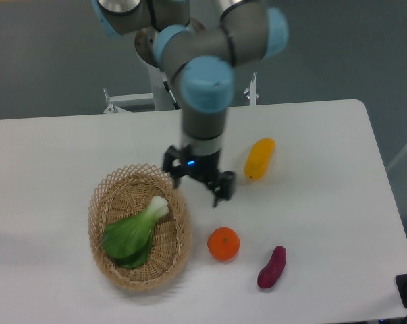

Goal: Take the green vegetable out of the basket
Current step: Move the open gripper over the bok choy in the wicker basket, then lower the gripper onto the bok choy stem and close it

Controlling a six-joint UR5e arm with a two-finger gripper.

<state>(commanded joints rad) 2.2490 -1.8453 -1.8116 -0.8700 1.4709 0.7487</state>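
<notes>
Oval tan wicker basket (103, 202), lacy looped rim, holds leafy dark green bok choy (132, 233), pale stem end pointing far-right. Black two-finger gripper (198, 186) hangs above the basket's far-right rim, fingers apart, empty; bok choy lies near-left of it. Smooth round orange fruit (223, 244) sits right of basket.

The basket (140, 229) is woven wicker, light tan and rough, with an open, lacy rim. The bok choy (132, 233) inside has smooth leaves with a faint sheen. The orange (223, 244) looks matt, the yellow fruit (260, 158) glossy and plastic-like, the purple sweet potato (272, 266) smooth. The table (324, 175) is plain matt white. The arm (206, 101) has satin grey casing and blue plastic caps; its gripper (199, 181) is matt black.
</notes>
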